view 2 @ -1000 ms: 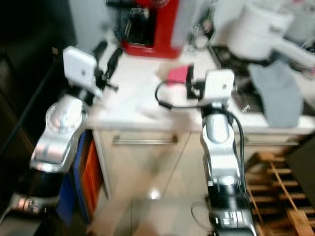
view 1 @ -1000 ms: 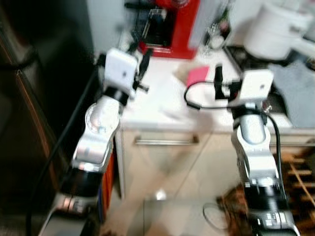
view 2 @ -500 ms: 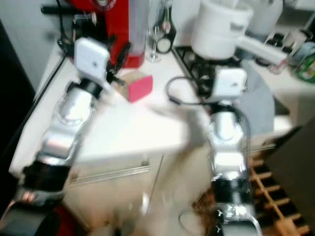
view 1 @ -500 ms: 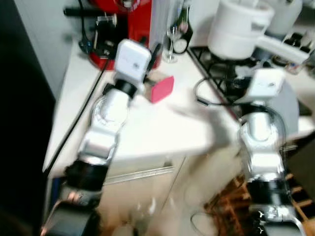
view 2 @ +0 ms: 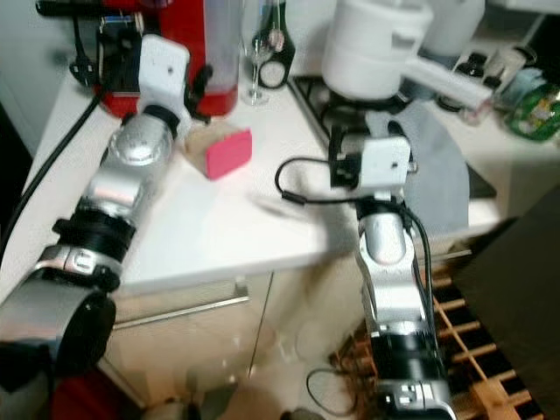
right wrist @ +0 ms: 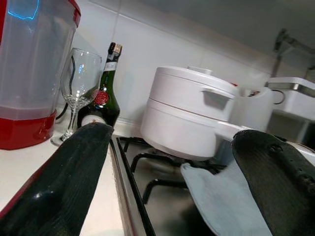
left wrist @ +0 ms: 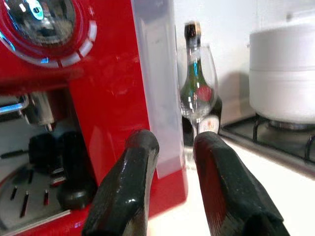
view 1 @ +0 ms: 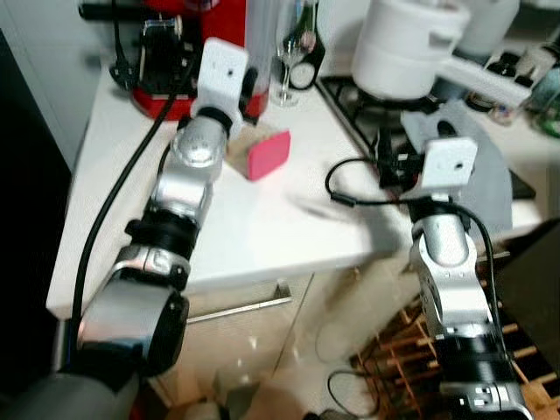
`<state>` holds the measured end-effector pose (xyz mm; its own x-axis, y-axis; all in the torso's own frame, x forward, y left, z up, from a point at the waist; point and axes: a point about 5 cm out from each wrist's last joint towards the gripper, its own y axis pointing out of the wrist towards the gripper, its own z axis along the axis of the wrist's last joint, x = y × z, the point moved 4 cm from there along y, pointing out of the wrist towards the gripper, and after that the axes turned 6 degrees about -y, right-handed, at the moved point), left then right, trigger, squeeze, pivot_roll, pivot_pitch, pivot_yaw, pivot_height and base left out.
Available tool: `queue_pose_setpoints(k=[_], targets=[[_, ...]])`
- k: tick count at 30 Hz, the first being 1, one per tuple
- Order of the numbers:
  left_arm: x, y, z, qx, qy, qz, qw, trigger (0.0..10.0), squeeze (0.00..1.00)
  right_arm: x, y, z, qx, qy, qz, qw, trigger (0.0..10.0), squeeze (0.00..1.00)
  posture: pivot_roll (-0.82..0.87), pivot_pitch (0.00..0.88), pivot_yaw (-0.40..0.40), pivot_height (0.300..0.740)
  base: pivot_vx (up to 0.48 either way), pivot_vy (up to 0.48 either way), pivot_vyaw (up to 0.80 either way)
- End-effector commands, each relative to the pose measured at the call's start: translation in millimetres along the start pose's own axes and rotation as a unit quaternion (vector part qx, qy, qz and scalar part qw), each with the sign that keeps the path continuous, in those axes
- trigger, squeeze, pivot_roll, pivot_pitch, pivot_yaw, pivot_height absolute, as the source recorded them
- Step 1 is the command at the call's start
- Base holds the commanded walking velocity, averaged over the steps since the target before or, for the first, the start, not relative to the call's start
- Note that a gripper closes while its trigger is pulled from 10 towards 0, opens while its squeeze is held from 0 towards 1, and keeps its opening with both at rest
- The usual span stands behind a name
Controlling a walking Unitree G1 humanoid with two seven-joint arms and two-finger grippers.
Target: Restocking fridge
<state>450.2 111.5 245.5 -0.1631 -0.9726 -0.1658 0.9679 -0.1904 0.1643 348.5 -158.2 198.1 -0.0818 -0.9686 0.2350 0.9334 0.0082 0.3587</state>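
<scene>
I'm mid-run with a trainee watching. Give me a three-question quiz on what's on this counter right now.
1. True or false: the pink block lies on the white counter close beside the left arm.
2. What stands between the red coffee machine and the green bottle? A) a wine glass B) a kettle C) a bowl
3. Fill in: the white pot sits on the ____.

Key: 1 true. 2 A, the wine glass. 3 stove. Extra: the left gripper has its jaws a little apart and holds nothing; the right gripper has its jaws wide.
</scene>
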Motion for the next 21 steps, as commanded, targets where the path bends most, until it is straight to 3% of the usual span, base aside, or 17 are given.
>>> queue_pose_setpoints(k=[1,9,13,21], targets=[[-1.1,2.5,-5.0,-0.013,0.004,0.004,1.000,10.0,0.00,4.8,-3.9,2.0,-0.002,-0.008,0.002,1.000,10.0,0.00,-0.10,0.000,-0.067,0.740,0.000,0.000,0.00],[-0.1,3.5,-18.5,-0.044,0.011,0.003,0.999,10.0,0.00,8.7,-13.2,2.0,-0.010,-0.018,0.006,1.000,10.0,0.00,-0.13,0.000,-0.072,0.740,0.000,0.000,0.00],[-12.4,0.7,-27.6,-0.061,-0.012,0.029,0.998,10.0,0.00,6.8,-15.2,-0.7,-0.021,-0.018,0.013,1.000,10.0,0.00,-0.12,0.000,-0.082,0.740,0.000,0.000,0.00],[-42.0,-12.6,-53.5,-0.108,-0.005,0.063,0.992,10.0,0.00,-0.3,-14.5,-3.1,-0.029,-0.011,0.027,0.999,10.0,0.00,-0.10,0.000,-0.090,0.740,0.000,0.000,0.00]])
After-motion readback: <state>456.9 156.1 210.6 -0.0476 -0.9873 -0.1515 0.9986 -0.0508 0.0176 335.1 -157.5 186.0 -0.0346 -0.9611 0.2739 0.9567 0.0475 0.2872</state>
